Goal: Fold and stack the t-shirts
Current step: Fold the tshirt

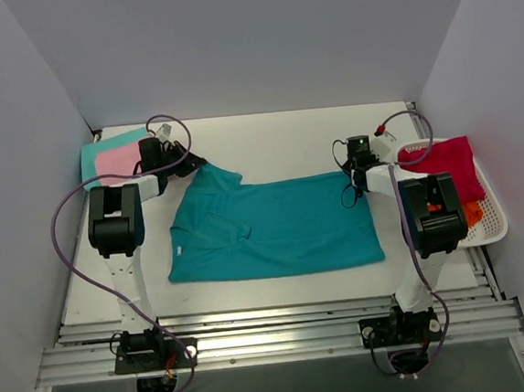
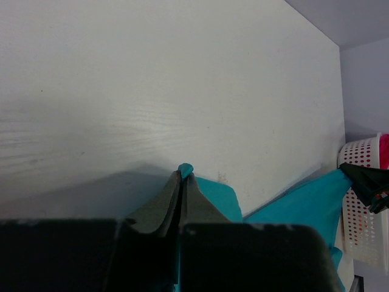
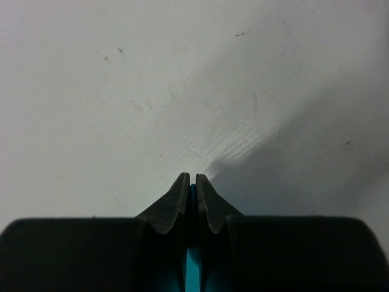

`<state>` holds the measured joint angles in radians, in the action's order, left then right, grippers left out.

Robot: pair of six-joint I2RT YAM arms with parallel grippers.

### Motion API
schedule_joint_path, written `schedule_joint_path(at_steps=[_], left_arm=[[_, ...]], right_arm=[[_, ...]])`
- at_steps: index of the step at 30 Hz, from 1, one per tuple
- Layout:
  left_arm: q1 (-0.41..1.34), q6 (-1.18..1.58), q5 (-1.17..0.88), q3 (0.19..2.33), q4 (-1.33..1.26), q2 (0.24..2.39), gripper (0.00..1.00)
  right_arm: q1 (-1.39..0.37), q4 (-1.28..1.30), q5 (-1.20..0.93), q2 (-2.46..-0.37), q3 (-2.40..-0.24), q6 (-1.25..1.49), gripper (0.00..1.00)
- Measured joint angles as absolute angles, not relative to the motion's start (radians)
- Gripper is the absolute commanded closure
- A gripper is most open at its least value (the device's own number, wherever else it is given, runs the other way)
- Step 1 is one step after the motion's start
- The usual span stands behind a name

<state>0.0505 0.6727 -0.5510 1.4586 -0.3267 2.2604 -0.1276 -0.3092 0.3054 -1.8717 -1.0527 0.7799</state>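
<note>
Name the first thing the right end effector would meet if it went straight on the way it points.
Probably the bare table: nothing else shows ahead of the right end effector, which is shut on the teal t-shirt. How steeply it tilts is unclear.

black-and-white arms (image 1: 116, 229), purple cables (image 1: 53, 234), dark end effectors (image 2: 184, 177)
</note>
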Motion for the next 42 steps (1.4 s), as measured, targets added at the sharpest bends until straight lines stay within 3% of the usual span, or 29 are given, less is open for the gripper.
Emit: schedule_joint_path(at_steps=[22,36,37,38,39,40,42], left_arm=[[0.051,0.628,-0.524,0.997,-0.322,1.713,0.98],[0.185,0.57,-0.352,0.594,-0.251,1.141,0.98],[0.213,0.567,-0.319,0.556,-0.233,1.091,0.97],[0.244,0.567,-0.276,0.521,-0.206,1.043,0.84],[0.271,0.569,-0.234,0.488,-0.177,0.994,0.61],[0.294,0.575,-0.197,0.459,-0.143,0.944,0.05],[0.313,0.607,-0.117,0.398,-0.078,0.827,0.06]], right_arm=[[-0.178,-0.248,0.318,-1.494,-0.886,0.784,1.0],[-0.224,-0.144,0.423,-1.14,-0.596,0.863,1.0],[-0.224,-0.136,0.428,-1.114,-0.569,0.881,0.91],[-0.224,-0.123,0.433,-1.087,-0.545,0.906,0.66],[-0.224,-0.101,0.439,-1.057,-0.517,0.942,0.17],[-0.224,-0.084,0.444,-1.032,-0.495,0.967,0.0],[-0.224,-0.056,0.452,-0.99,-0.457,0.997,0.0]])
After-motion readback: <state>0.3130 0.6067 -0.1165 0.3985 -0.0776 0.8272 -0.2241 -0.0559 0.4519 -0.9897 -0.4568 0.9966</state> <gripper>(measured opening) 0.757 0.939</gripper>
